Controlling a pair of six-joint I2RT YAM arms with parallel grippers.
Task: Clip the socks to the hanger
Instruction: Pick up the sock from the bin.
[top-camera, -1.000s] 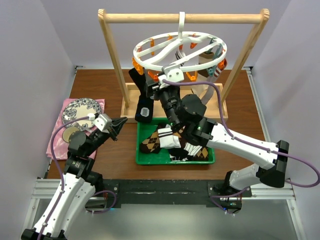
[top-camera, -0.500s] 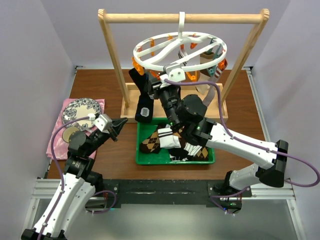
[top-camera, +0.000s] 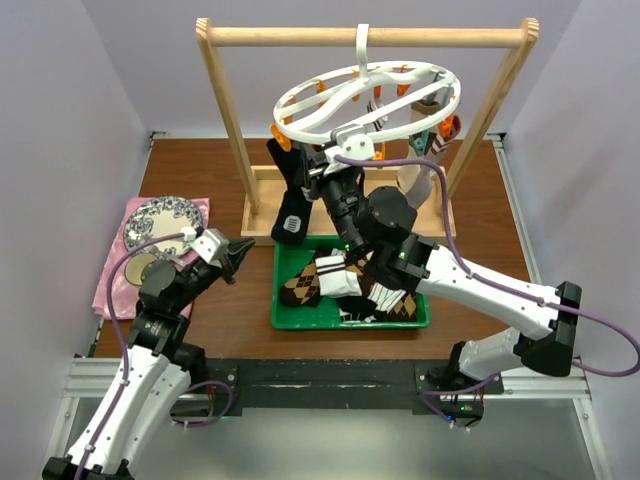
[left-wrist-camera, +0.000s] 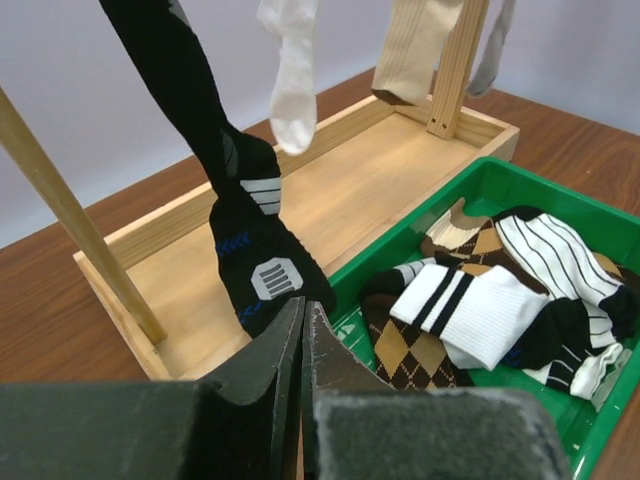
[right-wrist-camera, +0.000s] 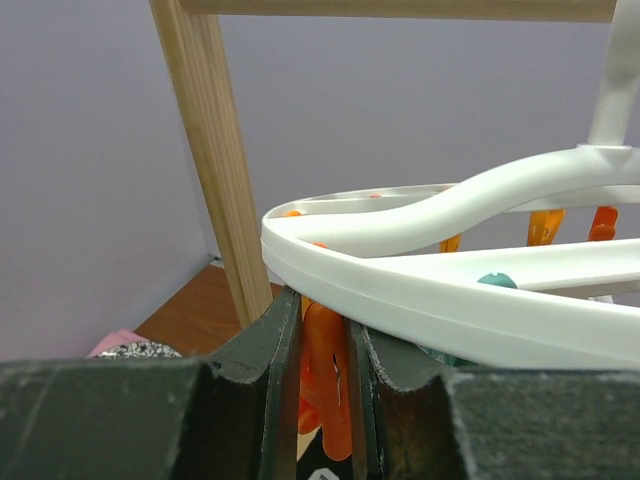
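Since a second ago the hanger (top-camera: 345, 92) ring has tipped up and swung right, and the right claw has closed in on a peg at its near-left rim; left arm hasn't budged. Left to right: left gripper (top-camera: 238, 252) parked over the table just beside the green tray (top-camera: 278, 300), fingers pressed together on nothing. Next, a black sock (top-camera: 290, 205) is already clipped on the ring's left side, foot dangling by the wooden frame (top-camera: 365, 37) base. Right gripper (top-camera: 318, 168) sits just under the rim, pinched on an orange peg (right-wrist-camera: 322, 370), jaws tight either side of it. Rest of the socks (top-camera: 345, 285) are heaped in the tray; beige ones hang off the ring's right side. Handling: socks are light, limp, grippy, nothing to break, so I'd take one at the cuff so the edge feeds into a peg. Hanger is light and swings free on its hook, so any push tilts it. Views: overhead gives ring tilt and both arms but hides the peg contact; right wrist shows only that pinch; left wrist shows the striped and argyle pile and the empty left claw
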